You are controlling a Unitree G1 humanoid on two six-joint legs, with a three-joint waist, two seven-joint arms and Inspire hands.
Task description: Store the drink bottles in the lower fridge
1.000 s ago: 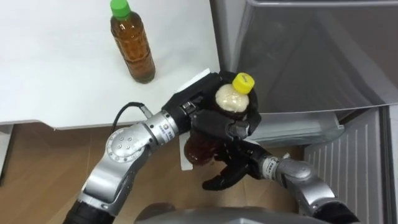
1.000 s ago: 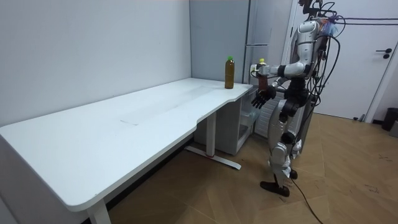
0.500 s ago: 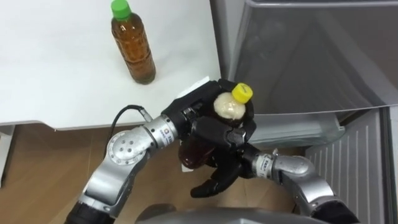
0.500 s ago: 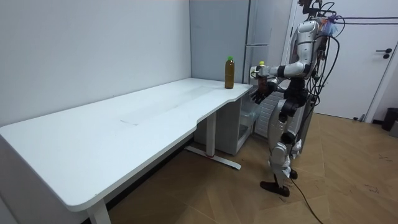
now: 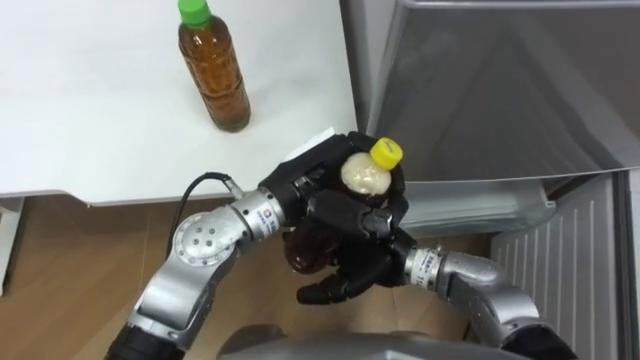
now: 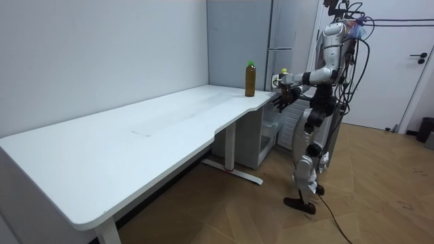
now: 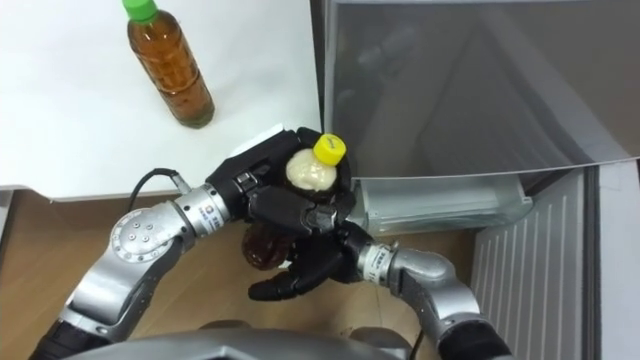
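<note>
The yellow-capped bottle (image 5: 362, 175) is clasped by the curled fingers of the left hand (image 5: 312, 180), just off the table (image 5: 90, 120) corner, before the fridge (image 5: 500, 90). The right hand (image 5: 360, 272) is held beneath it, fingers outstretched. The green-capped bottle (image 5: 212, 72) is seen standing on the table.

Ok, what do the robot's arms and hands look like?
Both arms are silver with rounded joints; the left shows a disc ringed with bolts and a black cable. The left hand and right hand are black, with silver wrist cuffs.
</note>
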